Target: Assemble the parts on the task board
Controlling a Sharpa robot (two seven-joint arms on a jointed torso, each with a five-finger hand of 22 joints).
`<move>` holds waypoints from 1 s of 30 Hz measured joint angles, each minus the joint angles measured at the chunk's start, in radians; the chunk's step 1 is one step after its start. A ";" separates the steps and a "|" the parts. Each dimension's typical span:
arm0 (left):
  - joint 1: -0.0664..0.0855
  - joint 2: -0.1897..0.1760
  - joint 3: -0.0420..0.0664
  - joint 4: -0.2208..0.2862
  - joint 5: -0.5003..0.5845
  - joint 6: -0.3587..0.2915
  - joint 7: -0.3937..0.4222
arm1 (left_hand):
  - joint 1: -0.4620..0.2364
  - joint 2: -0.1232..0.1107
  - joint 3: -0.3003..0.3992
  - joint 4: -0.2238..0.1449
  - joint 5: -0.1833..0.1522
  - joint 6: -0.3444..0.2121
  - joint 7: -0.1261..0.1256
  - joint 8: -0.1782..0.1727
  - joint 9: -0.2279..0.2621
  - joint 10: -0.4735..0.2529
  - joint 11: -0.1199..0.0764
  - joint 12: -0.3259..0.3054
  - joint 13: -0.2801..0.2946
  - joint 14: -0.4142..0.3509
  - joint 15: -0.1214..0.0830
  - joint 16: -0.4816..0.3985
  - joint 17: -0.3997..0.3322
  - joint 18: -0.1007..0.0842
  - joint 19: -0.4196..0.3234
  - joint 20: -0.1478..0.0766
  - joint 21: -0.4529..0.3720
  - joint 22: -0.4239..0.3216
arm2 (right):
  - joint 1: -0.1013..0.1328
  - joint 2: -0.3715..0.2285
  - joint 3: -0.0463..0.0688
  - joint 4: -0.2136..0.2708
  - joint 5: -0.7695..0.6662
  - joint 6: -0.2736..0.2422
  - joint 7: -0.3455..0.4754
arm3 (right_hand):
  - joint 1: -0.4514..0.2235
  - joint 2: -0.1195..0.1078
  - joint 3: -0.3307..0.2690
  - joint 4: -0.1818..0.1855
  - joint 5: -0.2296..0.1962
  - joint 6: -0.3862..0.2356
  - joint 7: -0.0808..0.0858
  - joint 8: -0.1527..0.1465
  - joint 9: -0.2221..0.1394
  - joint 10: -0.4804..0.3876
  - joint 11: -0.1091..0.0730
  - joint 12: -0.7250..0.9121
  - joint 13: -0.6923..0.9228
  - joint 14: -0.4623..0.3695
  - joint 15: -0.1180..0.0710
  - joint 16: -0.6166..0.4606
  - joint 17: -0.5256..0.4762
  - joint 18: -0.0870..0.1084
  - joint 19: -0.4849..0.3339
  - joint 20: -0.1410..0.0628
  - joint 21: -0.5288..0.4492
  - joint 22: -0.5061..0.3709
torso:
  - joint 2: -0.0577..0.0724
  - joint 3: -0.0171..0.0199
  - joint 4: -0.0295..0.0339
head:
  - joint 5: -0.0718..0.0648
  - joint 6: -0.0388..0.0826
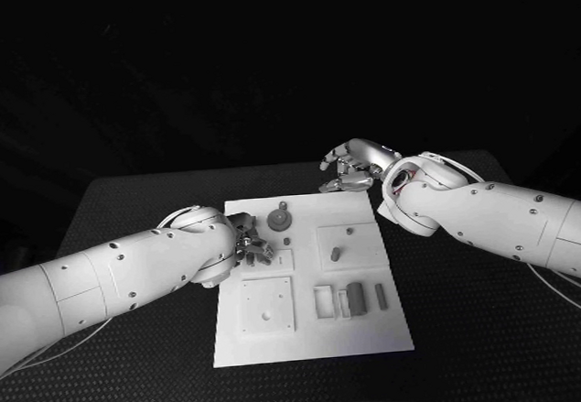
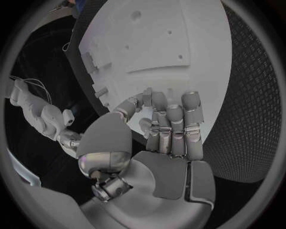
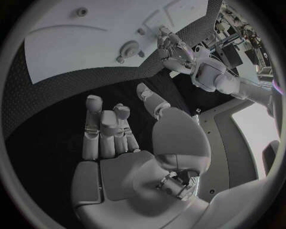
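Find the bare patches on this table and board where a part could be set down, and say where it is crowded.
Free: the black table right of the task board, beneath the right arm; the board's near strip below the square plate. Crowded: the board's left edge around the left hand and round part, and the slot parts. The right hand hovers beyond the far corner.

From the head camera I can't tell whether the left robot hand (image 1: 250,243) touches anything; its arm covers the task board's (image 1: 313,342) left edge there. The small parts (image 1: 355,298) near the board's right edge are too small for me to identify. The right robot hand (image 1: 351,165) is partly hidden behind its own wrist.
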 measured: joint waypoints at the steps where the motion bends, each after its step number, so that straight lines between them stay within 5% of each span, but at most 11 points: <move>1: 0.000 0.000 0.000 -0.001 -0.001 0.000 0.000 | 0.000 0.000 0.000 0.000 0.000 0.000 0.000 0.000 0.000 0.000 0.000 0.000 0.000 0.000 0.000 0.000 0.000 0.000 0.000 0.000 0.000 0.000 | 0.000 0.000 0.000 0.000 0.000 0.000 0.000 | 0.000 0.000 0.000 0.000 0.000 0.000 0.000 0.000 0.000 0.000 0.000 0.000 0.000 0.000 0.000 0.000 0.000 0.000 0.000 0.000 0.000 0.000 | 0.000 0.0000 0.0001 | 0.000 0.000; 30: -0.006 0.007 -0.001 -0.006 -0.020 -0.001 0.011 | 0.000 0.000 -0.001 -0.001 0.002 0.000 0.000 -0.002 -0.002 0.000 0.000 0.000 0.000 0.000 0.000 0.000 -0.001 0.000 -0.001 -0.001 0.000 0.000 | 0.000 0.000 0.000 0.001 0.000 0.000 -0.001 | 0.000 0.000 0.000 0.000 0.000 -0.001 -0.004 0.000 0.000 -0.002 0.002 0.000 -0.002 0.000 0.000 0.000 -0.001 0.000 -0.001 0.001 0.000 0.000 | 0.000 -0.0012 -0.0002 | 0.000 0.003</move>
